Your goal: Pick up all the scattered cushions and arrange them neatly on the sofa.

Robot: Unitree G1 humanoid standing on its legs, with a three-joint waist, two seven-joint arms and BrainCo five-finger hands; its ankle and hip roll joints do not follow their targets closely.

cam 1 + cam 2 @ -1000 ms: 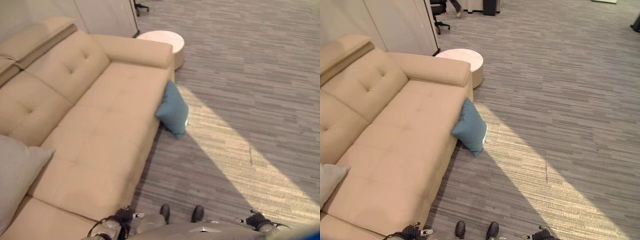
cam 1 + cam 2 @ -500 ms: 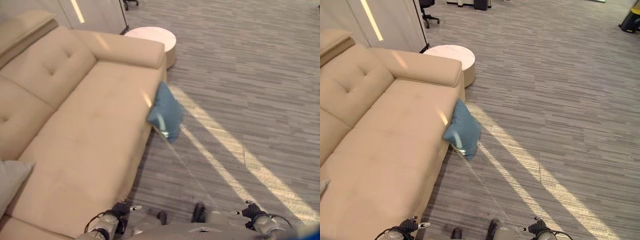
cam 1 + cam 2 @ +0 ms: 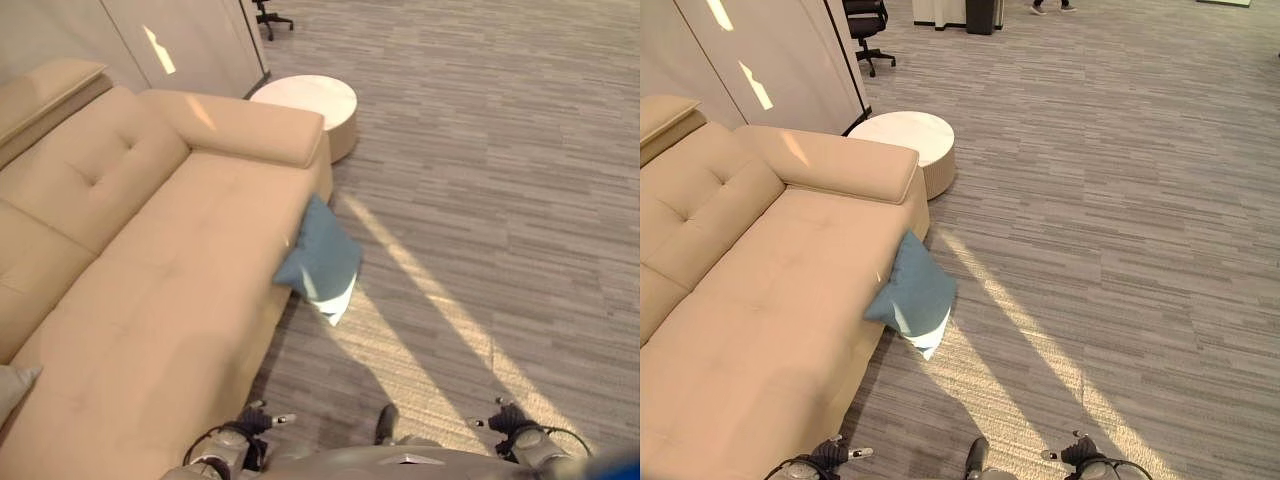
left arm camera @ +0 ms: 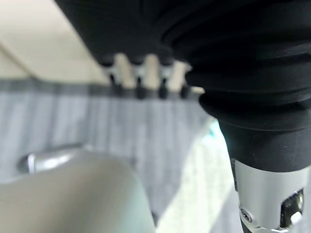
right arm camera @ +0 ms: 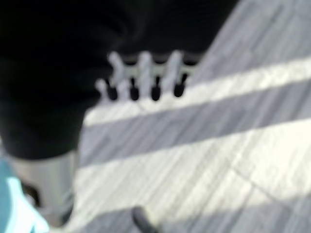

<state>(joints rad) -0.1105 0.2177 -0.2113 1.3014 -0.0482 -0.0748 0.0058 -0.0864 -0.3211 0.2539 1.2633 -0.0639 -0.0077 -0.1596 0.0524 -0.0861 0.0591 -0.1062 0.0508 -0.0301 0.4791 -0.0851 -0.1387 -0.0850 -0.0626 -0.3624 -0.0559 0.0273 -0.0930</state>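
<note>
A blue cushion (image 3: 322,260) stands tilted on the floor (image 3: 500,200), leaning against the front edge of the beige sofa (image 3: 150,290) near its far armrest, with a sunlit stripe of carpet running from it toward the near right. At the near left edge of the sofa seat the corner of a pale grey cushion (image 3: 12,385) lies on the upholstery. Beyond the armrest, a round white side table (image 3: 905,135) sits on the floor, and a black office chair (image 3: 868,25) stands farther off at the far left. The left hand (image 4: 146,77) hangs low at the near left, its fingers straight and relaxed, holding nothing, over the floor beside the sofa base. The right hand (image 5: 143,77) hangs at the near right, fingers likewise straight and empty, above the striped sunlit floor.
</note>
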